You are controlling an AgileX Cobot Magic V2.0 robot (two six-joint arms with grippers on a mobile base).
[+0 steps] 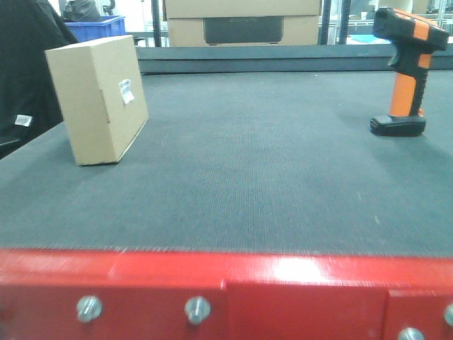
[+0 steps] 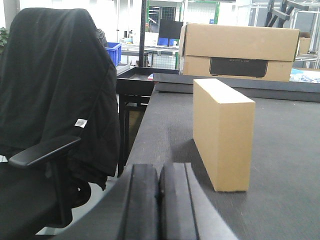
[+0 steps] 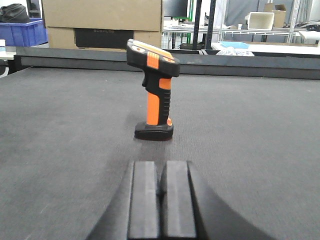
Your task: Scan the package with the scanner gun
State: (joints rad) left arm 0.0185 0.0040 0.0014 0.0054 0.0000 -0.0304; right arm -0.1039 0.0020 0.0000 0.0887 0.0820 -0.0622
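In the front view, a black jacket [image 1: 25, 64] hangs at 9 o'clock, off the edge of the gray table [image 1: 248, 177]. Next to it, at about 10 o'clock, the package [image 1: 95, 99] stands up on one thin side. Its small white label [image 1: 126, 91] is on the face that looks to the right. Far back at 12 o'clock is a big cardboard box [image 1: 241, 21] with a dark panel on it. At 2 o'clock, well apart from the package, the scanner gun [image 1: 407, 71] stands on its black foot with its orange handle straight up. A red edge [image 1: 226, 290] with screws runs along the table at 6 o'clock. The left gripper [image 2: 159, 200] is low over the table with its two black fingers pressed together and nothing between them; the package is near it at 1 o'clock. The right gripper [image 3: 161, 200] also has its fingers pressed together around nothing, and the scanner gun stands at its 12 o'clock, not touching it.
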